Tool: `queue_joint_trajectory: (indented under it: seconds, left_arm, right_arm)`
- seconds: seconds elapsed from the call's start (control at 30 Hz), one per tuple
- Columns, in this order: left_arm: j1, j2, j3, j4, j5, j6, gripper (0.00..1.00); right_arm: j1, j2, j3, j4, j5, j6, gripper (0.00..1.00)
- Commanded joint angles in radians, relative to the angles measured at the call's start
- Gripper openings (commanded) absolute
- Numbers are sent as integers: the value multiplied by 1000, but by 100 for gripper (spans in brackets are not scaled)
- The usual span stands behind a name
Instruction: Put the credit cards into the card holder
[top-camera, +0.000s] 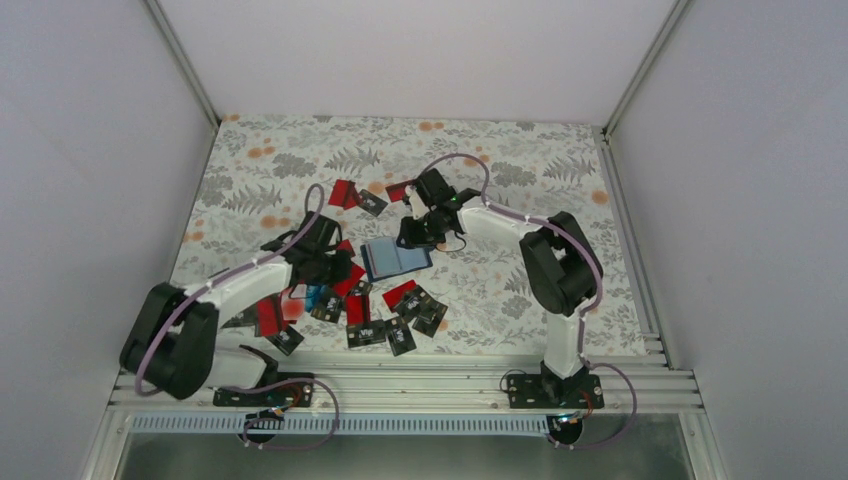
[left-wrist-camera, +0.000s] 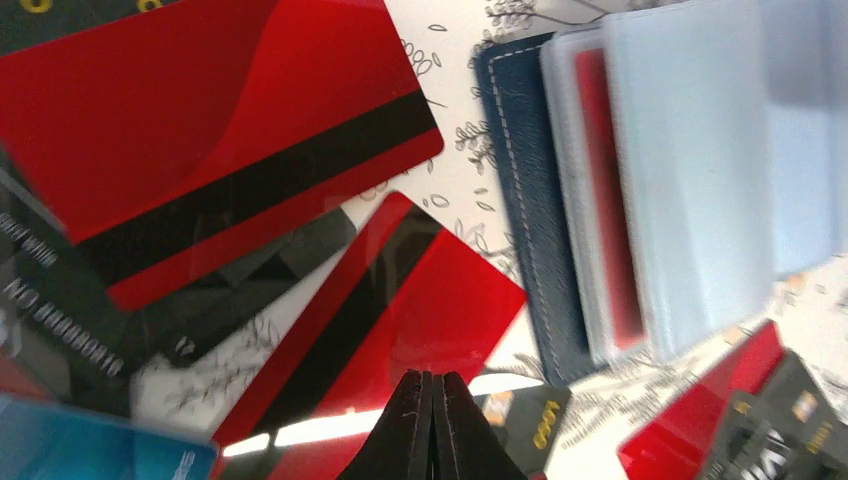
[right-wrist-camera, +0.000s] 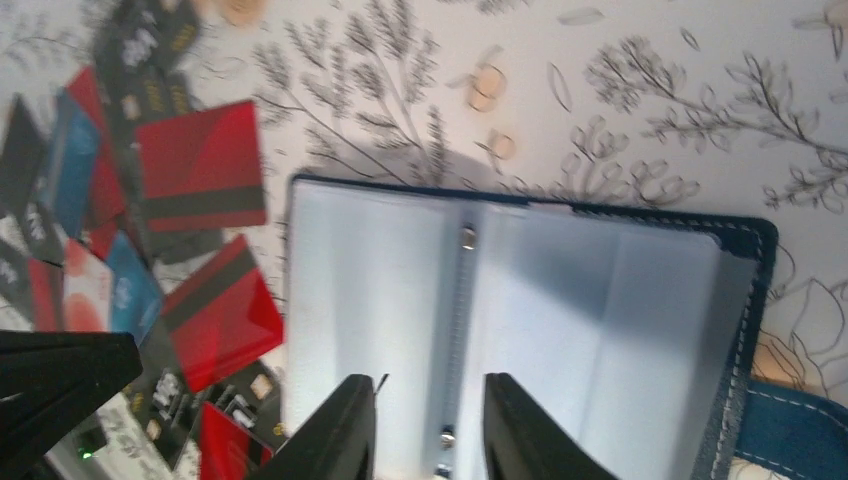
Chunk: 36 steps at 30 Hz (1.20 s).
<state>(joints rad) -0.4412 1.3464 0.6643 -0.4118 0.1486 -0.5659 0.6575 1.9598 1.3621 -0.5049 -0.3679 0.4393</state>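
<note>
The card holder (top-camera: 397, 258) lies open mid-table, its navy cover (left-wrist-camera: 530, 200) down and its pale clear sleeves (right-wrist-camera: 590, 290) up. One sleeve shows a red card (left-wrist-camera: 610, 200) inside it. Loose credit cards (top-camera: 390, 320), some red with a black stripe and others dark, lie scattered to the holder's left and front. My left gripper (left-wrist-camera: 433, 378) is shut, its tips pressed together just above a red card (left-wrist-camera: 420, 290) beside the holder. In the top view the left gripper (top-camera: 340, 268) sits at the holder's left edge. My right gripper (right-wrist-camera: 428, 400) hangs open over the sleeves near the spine, at the holder's far right corner (top-camera: 415, 240).
Two more cards (top-camera: 355, 196) lie behind the holder, with another (top-camera: 400, 190) near the right wrist. A large red card (left-wrist-camera: 200, 120) and dark cards (left-wrist-camera: 60, 300) fill the left wrist view. The floral cloth (top-camera: 520, 160) ends at a metal rail (top-camera: 400, 372) at the near edge.
</note>
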Motion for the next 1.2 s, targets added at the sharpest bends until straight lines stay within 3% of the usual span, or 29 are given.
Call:
queue_joint_trajectory:
  seconds: [0.0, 0.2, 0.7, 1.17]
  left_arm:
    - [-1, 117, 51, 112, -9, 7, 3]
    - [0, 246, 97, 171, 37, 28, 2]
    - [-25, 473, 248, 225, 143, 99, 2]
    - [-27, 299, 248, 25, -55, 109, 3]
  right_arm:
    - [9, 45, -28, 54, 14, -19, 23]
    - [14, 87, -26, 77, -25, -27, 18]
    - [19, 81, -14, 62, -36, -22, 18]
    - [2, -16, -27, -31, 81, -46, 22]
